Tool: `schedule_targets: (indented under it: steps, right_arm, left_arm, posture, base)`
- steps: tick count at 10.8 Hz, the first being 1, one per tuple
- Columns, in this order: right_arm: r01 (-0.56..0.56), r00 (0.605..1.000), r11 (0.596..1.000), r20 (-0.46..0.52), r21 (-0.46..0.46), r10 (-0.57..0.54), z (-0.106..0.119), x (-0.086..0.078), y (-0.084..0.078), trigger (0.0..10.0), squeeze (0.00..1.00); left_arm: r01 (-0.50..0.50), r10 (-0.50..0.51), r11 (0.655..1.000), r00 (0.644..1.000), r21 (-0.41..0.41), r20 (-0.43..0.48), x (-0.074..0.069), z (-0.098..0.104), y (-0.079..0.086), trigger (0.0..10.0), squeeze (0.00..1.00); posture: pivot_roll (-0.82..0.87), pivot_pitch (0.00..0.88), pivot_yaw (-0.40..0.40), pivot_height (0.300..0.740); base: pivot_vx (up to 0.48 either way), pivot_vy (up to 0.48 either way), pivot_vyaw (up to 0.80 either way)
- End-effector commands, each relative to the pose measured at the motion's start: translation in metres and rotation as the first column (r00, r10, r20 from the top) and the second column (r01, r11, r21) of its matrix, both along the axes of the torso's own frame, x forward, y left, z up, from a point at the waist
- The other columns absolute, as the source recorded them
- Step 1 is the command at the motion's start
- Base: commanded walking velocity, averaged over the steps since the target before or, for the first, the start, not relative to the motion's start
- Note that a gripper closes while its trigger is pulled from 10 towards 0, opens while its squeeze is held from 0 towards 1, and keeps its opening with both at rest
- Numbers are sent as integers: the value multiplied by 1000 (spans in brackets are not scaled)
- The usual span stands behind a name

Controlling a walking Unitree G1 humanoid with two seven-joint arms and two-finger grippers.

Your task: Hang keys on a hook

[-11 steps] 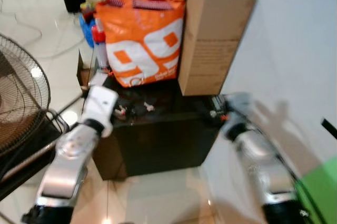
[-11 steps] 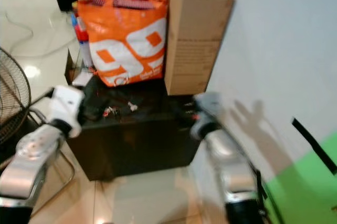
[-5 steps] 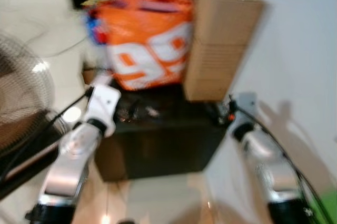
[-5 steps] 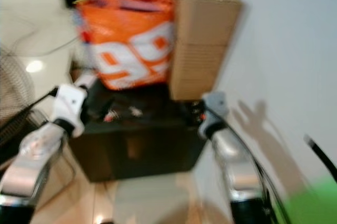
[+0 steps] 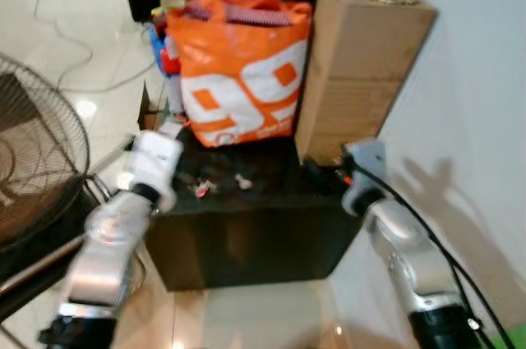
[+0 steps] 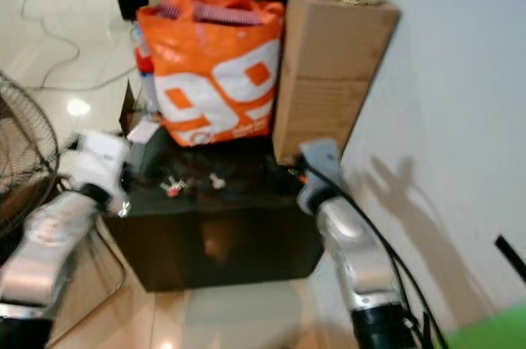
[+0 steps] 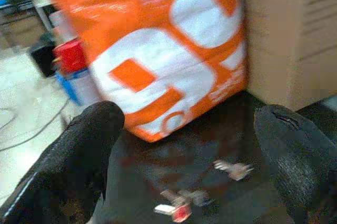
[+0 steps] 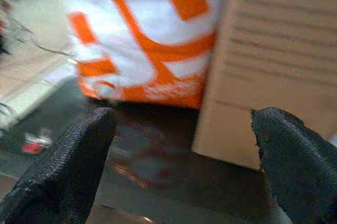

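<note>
Small metal keys (image 7: 181, 207) with a red tag are seen lying on a glossy black surface (image 5: 271, 201), before a crinkled orange bag (image 5: 242, 78) and a cardboard box (image 5: 362, 61). Both the left end effector (image 7: 187, 145) and the right end effector (image 8: 181, 155) are held wide apart, with textured black fingers (image 7: 79, 155).

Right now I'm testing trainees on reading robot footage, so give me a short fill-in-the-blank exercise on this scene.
1. The keys lie on a ____ cabinet.
2. Behind the keys stands an ____ and white bag.
3. The tall box beside the bag is made of ____.
4. The left gripper hovers near the keys with its fingers ____.

Missing words: black; orange; cardboard; open
</note>
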State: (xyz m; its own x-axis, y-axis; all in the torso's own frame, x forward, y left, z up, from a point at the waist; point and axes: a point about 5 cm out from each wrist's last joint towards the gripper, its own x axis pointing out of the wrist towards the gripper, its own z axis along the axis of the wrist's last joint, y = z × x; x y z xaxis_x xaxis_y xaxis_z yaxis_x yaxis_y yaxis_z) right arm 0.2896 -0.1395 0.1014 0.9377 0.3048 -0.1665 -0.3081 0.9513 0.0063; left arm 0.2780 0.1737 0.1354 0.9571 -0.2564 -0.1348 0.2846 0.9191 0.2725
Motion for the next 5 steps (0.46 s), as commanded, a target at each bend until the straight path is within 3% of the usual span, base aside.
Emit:
schedule_targets:
  steps: [1,4,5]
  right_arm:
    - [-10,1000,1000,23,3,10,6,3,4,10000,1000]
    - [-26,999,1000,23,-11,27,6,3,4,10000,1000]
    - [-39,999,999,18,-16,39,5,4,4,10000,1000]
  left_arm:
    - [-20,20,1000,1000,14,15,2,4,7,10000,0]
    - [-18,18,1000,1000,13,15,2,4,7,10000,0]
    - [-18,18,1000,1000,13,15,2,4,6,10000,0]
  posture:
    - [51,0,-58,740]
    - [51,0,-59,740]
    - [51,0,-59,740]
  base:
    - [307,0,0]
    - [306,0,0]
    - [307,0,800]
